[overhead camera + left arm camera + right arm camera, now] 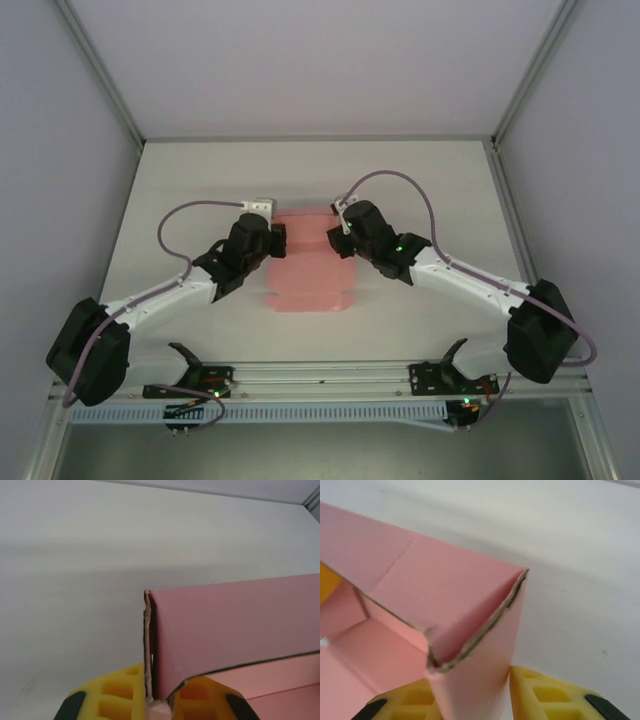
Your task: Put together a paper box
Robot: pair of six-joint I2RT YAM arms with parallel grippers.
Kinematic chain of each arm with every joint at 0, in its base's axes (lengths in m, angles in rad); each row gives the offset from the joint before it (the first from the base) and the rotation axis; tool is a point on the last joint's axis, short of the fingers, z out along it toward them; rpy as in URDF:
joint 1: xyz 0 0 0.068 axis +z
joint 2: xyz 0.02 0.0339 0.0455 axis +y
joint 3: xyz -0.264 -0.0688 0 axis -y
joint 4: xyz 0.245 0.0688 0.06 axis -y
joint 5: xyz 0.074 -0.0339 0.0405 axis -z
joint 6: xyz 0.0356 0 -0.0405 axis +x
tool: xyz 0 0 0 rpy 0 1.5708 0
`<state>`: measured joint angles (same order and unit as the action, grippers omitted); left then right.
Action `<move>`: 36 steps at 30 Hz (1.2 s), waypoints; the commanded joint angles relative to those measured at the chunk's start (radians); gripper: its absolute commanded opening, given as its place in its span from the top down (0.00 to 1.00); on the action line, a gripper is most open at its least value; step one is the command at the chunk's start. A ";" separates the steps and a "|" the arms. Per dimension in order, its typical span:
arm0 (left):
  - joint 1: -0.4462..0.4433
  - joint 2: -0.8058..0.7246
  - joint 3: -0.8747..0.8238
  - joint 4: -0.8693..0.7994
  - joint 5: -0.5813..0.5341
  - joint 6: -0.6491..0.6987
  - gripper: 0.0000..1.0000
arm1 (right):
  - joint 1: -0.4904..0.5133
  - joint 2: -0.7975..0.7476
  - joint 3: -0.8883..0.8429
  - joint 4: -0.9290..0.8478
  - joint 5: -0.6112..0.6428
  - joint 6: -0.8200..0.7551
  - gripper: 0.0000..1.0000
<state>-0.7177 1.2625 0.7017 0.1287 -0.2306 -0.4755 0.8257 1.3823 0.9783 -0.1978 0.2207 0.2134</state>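
**Box, part-folded: far end raised, near end flat**

Item: one pink card box (pixel 305 280), lying mid-table (pixel 420 180) between the two arms, its long axis running away from the bases.

Near end: in the top view the card lies flat on the table with its flaps unfolded. No wall stands here and neither gripper touches it.

Middle: flat floor panel, creased but unfolded.

Far end, left corner: the left gripper (pixel 155 702) is closed tight on the card. Its yellow pads (pixel 117 695) pinch the folded corner edge, where the far wall turns and stands upright.

Far end, right corner: the right gripper (pixel 480 700) has a yellow pad (pixel 555 697) on either side of the matching folded corner. The jaws stand partly closed. The card rests against the inner pad, and a sliver of gap seems to remain at the outer one. Whether the corner is actually gripped cannot be told.

Far wall: up along the full width between the two corners, with short side returns folded inward.

Condition, as judged: early to middle. The far wall and both far corners are formed but appear not yet locked. The side walls, near wall and any tuck-in flaps or lid remain to be done.
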 commanded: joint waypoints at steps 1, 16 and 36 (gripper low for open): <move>-0.023 -0.003 0.048 0.015 -0.006 -0.043 1.00 | 0.032 0.082 0.088 -0.053 0.286 0.078 0.72; 0.141 0.102 0.143 -0.554 -0.437 -0.335 1.00 | -0.070 0.348 0.262 -0.511 1.167 0.334 1.00; 0.103 0.032 0.130 -0.444 -0.337 -0.231 1.00 | -0.149 0.253 0.129 -0.156 0.783 0.143 0.93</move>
<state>-0.6918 1.3815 0.8734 -0.0864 -0.2821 -0.6899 0.8955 1.7023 1.2388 -0.3706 0.7189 0.4988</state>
